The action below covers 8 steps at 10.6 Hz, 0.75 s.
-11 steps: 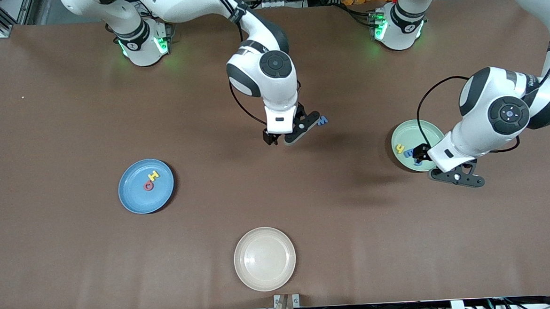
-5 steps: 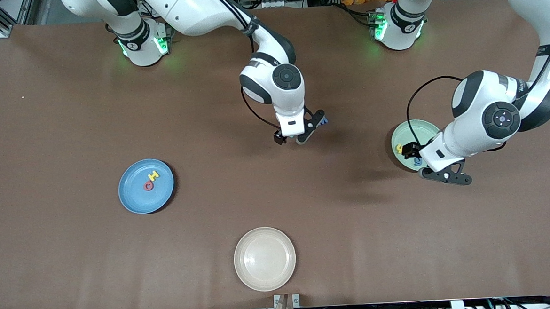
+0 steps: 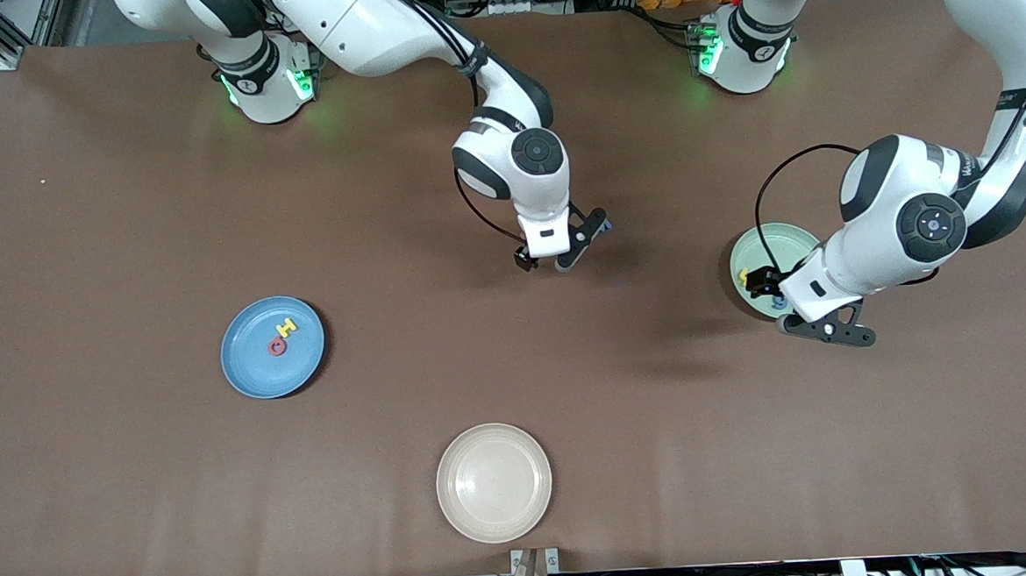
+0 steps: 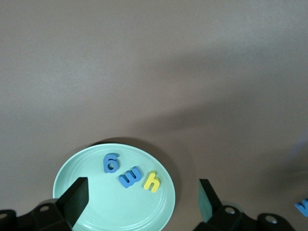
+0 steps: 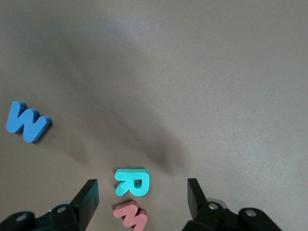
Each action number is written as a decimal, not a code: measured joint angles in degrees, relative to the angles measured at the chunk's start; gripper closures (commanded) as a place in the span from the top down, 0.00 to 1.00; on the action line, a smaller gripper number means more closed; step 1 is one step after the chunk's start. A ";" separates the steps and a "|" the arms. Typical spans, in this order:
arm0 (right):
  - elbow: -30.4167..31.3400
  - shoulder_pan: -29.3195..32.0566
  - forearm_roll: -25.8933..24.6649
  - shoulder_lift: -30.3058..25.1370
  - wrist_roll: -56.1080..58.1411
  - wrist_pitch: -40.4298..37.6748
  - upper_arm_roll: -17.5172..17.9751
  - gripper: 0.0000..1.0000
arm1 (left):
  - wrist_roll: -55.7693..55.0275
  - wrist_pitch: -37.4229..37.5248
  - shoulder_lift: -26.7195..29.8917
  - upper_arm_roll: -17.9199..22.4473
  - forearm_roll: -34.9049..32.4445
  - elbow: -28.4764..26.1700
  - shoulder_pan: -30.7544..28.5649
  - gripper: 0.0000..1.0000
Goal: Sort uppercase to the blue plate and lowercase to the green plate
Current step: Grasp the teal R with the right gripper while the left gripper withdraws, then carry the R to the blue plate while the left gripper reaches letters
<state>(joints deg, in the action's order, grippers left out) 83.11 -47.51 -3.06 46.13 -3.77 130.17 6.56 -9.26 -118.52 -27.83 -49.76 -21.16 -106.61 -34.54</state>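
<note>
Right pincer (image 5: 142, 186) hangs low over the middle of the worktop (image 3: 123, 212), its jaws standing partly apart and holding nothing, with the teal R (image 5: 132, 182) lying flat between them and touched by neither. Toward the right arm's end of the worktop sits the blue plate (image 3: 245, 377), which carries the yellow H (image 3: 288, 326) and the red O (image 3: 277, 345) side by side. The beige plate (image 3: 495, 517) lies bare, nearer to the front camera than anything else. Under the right pincer, the red w (image 5: 131, 215) lies just beside the R, and the blue W (image 5: 27, 121) rests apart from both on the bare worktop. Toward the left arm's end, the green plate (image 4: 96, 211) holds the blue g (image 4: 111, 162), the blue e/m-like piece (image 4: 130, 177) and the yellow h (image 4: 152, 181) in a loose cluster. Left pincer (image 4: 142, 190) waits over that plate, jaws wide and empty. The R looks like thin foam: very light, soft enough to squash, and unlikely to slip once pinched (though it may buckle under a hard squeeze). A sensible hold seems to be across its flat outer edges, low against the worktop, taking care not to catch the red w, which belongs on the green plate.
</note>
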 measured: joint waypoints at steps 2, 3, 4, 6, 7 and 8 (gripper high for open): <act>0.00 -0.47 0.03 0.65 0.07 0.00 0.03 0.81 | -0.02 -0.34 0.00 -0.04 0.00 0.10 -0.01 1.00; 0.00 -0.81 0.03 1.11 0.07 0.12 0.04 0.80 | -0.02 -0.40 0.00 -0.12 0.00 0.14 0.01 1.00; 0.00 -1.10 0.03 1.57 0.07 0.36 0.04 0.80 | -0.02 -0.41 0.00 -0.24 0.00 0.15 0.06 1.00; 0.00 -1.30 0.02 2.36 0.15 1.02 0.03 0.78 | -0.02 -0.42 0.00 -0.30 0.00 0.15 0.20 1.00; 0.00 -1.33 0.02 2.56 0.23 1.42 0.03 0.76 | -0.03 -0.72 0.00 -0.33 0.00 0.14 0.29 1.00; 0.01 -1.37 0.01 2.65 0.32 1.62 0.03 0.73 | -0.29 -1.26 0.00 -0.37 0.00 0.10 0.70 1.00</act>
<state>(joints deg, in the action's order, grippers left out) 83.12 -48.87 -3.06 48.78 -3.45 131.80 6.59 -9.55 -119.78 -27.83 -50.13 -21.16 -106.51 -33.84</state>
